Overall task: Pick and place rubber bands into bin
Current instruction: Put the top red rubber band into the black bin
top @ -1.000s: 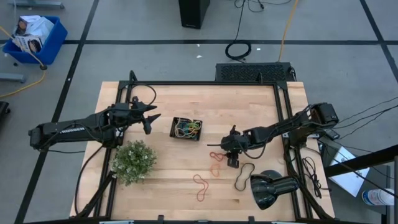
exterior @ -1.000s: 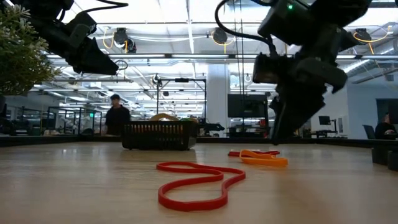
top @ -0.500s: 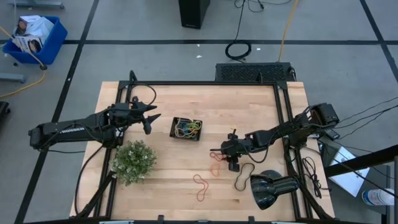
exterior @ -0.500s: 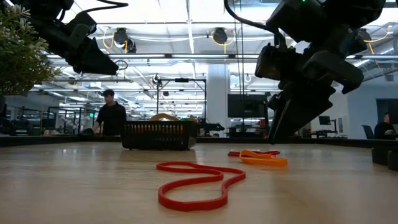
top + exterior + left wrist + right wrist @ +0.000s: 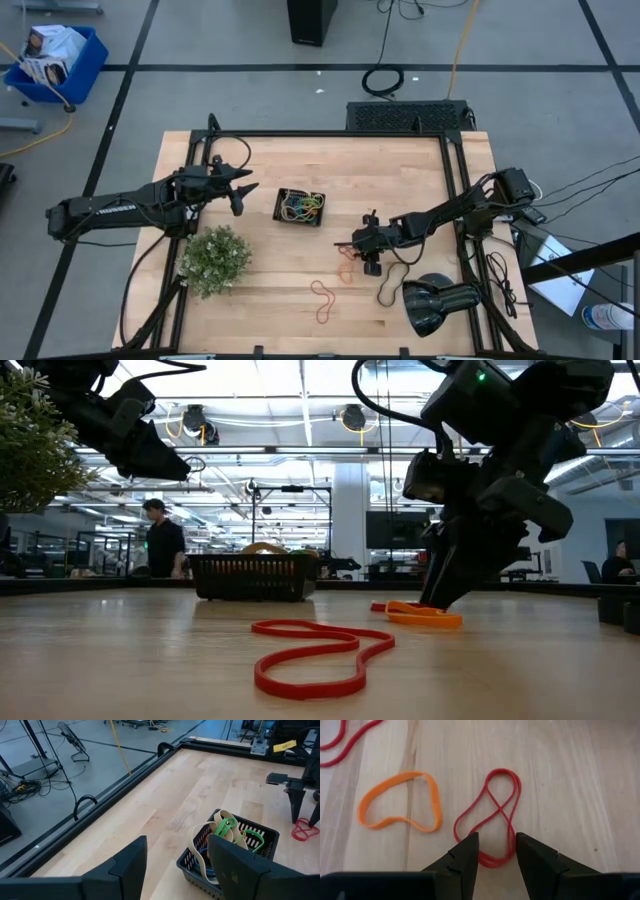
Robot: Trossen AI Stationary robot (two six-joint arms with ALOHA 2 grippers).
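The right gripper (image 5: 496, 851), fingers parted and empty, straddles a twisted red rubber band (image 5: 490, 817) on the table (image 5: 400, 170) beside an orange band (image 5: 400, 800), while the left gripper (image 5: 243, 192), fingers open, hovers near the bin (image 5: 300, 207).

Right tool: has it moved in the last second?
Yes. In the high view the right tool has barely shifted, but the low view shows it has come down a little toward the table, now over the red band.

Non-task stuff: green plant (image 5: 214, 259) near the table's front-left edge, black lamp (image 5: 437, 303) lying at front right. Off the table: blue crate (image 5: 55, 62) with papers, black mesh mat (image 5: 408, 115), coiled cable (image 5: 383, 79). Person (image 5: 161, 540) in background (low view).
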